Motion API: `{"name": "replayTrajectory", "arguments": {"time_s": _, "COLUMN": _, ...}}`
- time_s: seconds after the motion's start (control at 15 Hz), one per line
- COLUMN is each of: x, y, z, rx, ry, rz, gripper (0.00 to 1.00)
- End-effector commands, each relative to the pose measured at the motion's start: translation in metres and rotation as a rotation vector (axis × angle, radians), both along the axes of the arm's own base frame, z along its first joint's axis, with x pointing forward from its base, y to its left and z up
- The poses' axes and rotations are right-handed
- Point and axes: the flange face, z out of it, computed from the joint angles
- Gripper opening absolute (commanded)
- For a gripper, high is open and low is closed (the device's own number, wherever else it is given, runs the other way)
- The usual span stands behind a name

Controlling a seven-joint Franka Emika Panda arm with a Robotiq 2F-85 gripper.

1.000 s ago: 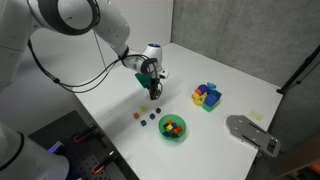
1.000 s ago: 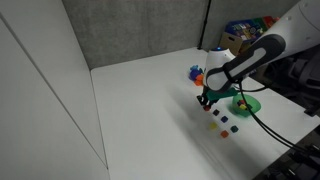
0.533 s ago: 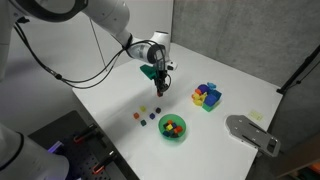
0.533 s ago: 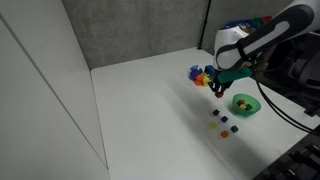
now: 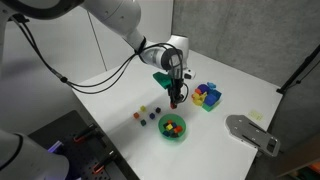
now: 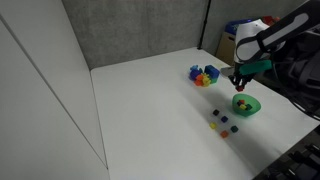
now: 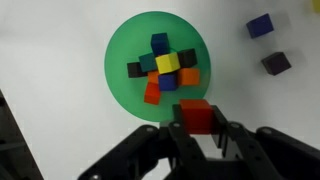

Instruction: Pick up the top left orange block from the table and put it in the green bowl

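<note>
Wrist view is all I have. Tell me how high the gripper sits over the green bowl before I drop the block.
Observer: The gripper hangs above the green bowl, with a clear gap between them.
Operator: Name what stands nearby.
Observer: A blue, yellow and red block cluster sits beside the bowl, not touching it.
Operator: Report loose cubes.
Observer: A few small cubes lie grouped on the table on the bowl's other side.

Place: robotics lab
Evidence: bare white bench (image 5: 105, 105), grey partition panels (image 6: 140, 30), robot arm (image 5: 115, 15) trailing black cables (image 5: 80, 87)
</note>
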Motion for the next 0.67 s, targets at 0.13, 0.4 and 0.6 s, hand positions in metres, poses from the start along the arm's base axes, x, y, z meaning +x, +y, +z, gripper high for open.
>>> {"name": "replayTrajectory", "arguments": {"time_s": 0.13, "x": -0.036, "y": -0.042, "z": 0.006, "rx": -0.006, "ry": 0.054, "rz": -0.006, "gripper": 0.16}}
{"name": "replayTrajectory", "arguments": {"time_s": 0.4, "x": -0.049, "y": -0.049, "z": 0.015, "rx": 0.018, "ry": 0.067, "rz": 0.038, "gripper": 0.7}}
{"name": "replayTrajectory", "arguments": {"time_s": 0.6, "x": -0.054, "y": -0.044, "z": 0.039, "rx": 0.045, "ry": 0.067, "rz": 0.104, "gripper": 0.95}}
